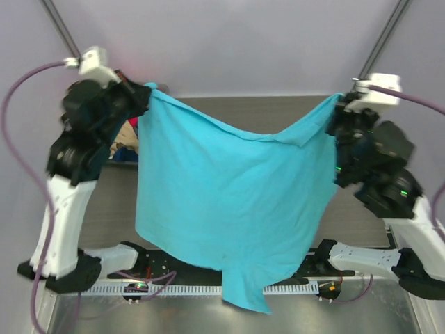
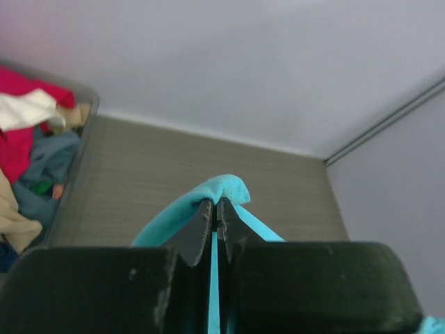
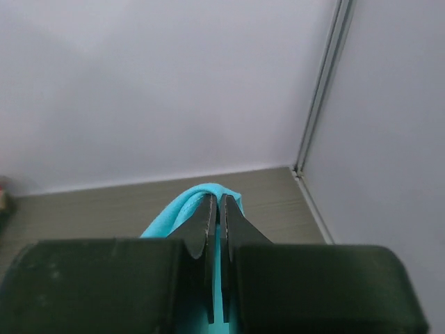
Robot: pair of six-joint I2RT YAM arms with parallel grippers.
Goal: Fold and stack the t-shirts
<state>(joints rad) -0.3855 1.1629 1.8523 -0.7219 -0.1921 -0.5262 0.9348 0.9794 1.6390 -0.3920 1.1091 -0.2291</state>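
Note:
A bright turquoise t-shirt (image 1: 229,202) hangs spread in the air between both raised arms, its lower part drooping over the arm bases. My left gripper (image 1: 142,94) is shut on its top left corner; the cloth (image 2: 226,188) bulges past the pinched jaws. My right gripper (image 1: 337,104) is shut on its top right corner, with the cloth (image 3: 208,191) showing over the tips. Other t-shirts, red (image 2: 17,132), cream-white (image 2: 24,108), tan (image 2: 14,223) and blue-grey (image 2: 49,163), lie heaped in a bin at the far left.
The clear grey plastic bin (image 2: 89,104) stands at the table's back left, mostly hidden by the left arm in the top view. The grey-brown table (image 2: 195,174) runs to the back wall. A vertical frame post (image 3: 320,83) stands at the back right corner.

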